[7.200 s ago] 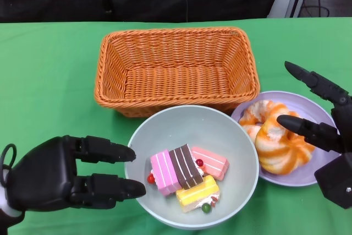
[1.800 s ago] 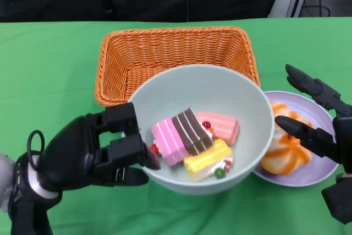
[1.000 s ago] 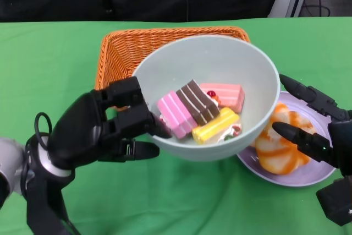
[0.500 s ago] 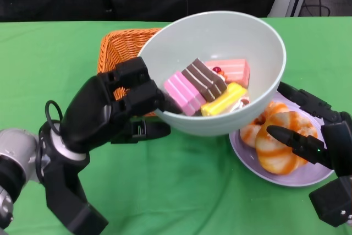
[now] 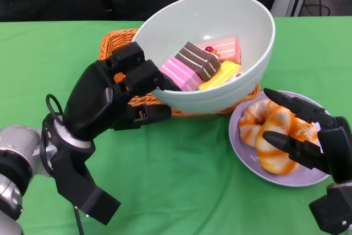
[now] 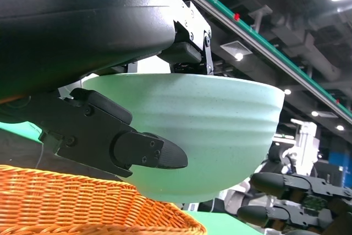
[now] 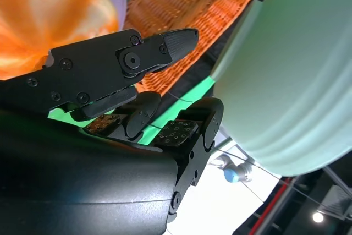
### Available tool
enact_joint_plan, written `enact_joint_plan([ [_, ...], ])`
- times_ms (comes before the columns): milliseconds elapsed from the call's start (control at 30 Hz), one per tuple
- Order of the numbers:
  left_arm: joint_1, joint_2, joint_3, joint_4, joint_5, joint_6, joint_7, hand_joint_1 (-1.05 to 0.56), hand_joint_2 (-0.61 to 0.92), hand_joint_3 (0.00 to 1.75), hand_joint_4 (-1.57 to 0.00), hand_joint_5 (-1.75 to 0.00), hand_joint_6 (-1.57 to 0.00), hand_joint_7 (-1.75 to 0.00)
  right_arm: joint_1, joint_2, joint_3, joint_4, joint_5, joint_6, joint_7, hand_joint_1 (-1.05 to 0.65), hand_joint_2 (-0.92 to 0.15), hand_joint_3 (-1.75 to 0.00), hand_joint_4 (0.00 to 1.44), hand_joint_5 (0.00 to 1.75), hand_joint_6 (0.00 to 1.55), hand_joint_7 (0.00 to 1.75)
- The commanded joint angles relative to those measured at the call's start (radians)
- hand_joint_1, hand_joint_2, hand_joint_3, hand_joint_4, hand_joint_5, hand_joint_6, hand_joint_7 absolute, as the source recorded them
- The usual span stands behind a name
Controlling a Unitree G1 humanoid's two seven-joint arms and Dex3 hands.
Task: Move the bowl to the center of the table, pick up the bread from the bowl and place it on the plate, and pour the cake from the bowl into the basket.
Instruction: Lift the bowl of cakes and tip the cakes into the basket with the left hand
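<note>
Left hand (image 5: 113,94) gripping rim of bowl (image 5: 214,53), raised above basket (image 5: 113,45), cake pieces (image 5: 201,67) inside. Right hand (image 5: 311,138) empty, fingers spread over bread (image 5: 278,133) on plate (image 5: 242,136). Risk: off-centre tilt dropping cake outside basket; one-sided rim grip slipping.

The bowl (image 5: 220,20) is pale mint green, faintly speckled outside. In it lie cake (image 5: 201,65) slices: pink with white stripes, brown with cream stripes, salmon pink, and yellow. The basket (image 5: 118,45) is orange wicker. The plate (image 5: 245,144) is lilac, the bread (image 5: 275,136) orange-and-cream swirled. The table (image 5: 49,59) is green. Both hands (image 5: 118,94) (image 5: 308,136) are black.
</note>
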Motion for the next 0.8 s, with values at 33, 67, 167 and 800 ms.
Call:
enact_joint_plan([
  [33,-0.026,0.005,0.033,-0.005,-0.046,-0.023,-0.011,-0.12,0.91,0.54,-0.54,-1.75,-0.55,-1.40,-0.012,-0.003,-0.012,-0.007,0.035,-0.021,0.011,-0.39,-0.92,-0.03,0.98,0.11,0.72,0.02],
  [67,-0.027,0.004,0.042,-0.009,-0.058,-0.027,-0.024,-0.11,0.91,0.53,-0.54,-1.75,-0.56,-1.40,-0.011,-0.006,-0.013,-0.014,0.037,-0.022,0.015,-0.40,-0.92,-0.04,0.97,0.10,0.71,0.02],
  [167,-0.025,-0.001,0.077,-0.019,-0.112,-0.032,-0.104,-0.10,0.92,0.55,-0.52,-1.75,-0.57,-1.40,-0.014,-0.009,-0.018,-0.023,0.058,-0.029,0.038,-0.41,-0.92,-0.06,0.96,0.10,0.71,0.01],
  [800,0.027,-0.115,0.297,-0.030,-0.537,-0.118,-0.649,-0.05,0.67,0.99,-0.60,-1.75,-0.67,-1.34,-0.007,0.005,-0.034,-0.050,0.104,-0.036,0.119,-0.42,-0.92,-0.02,1.00,0.13,0.75,0.02],
])
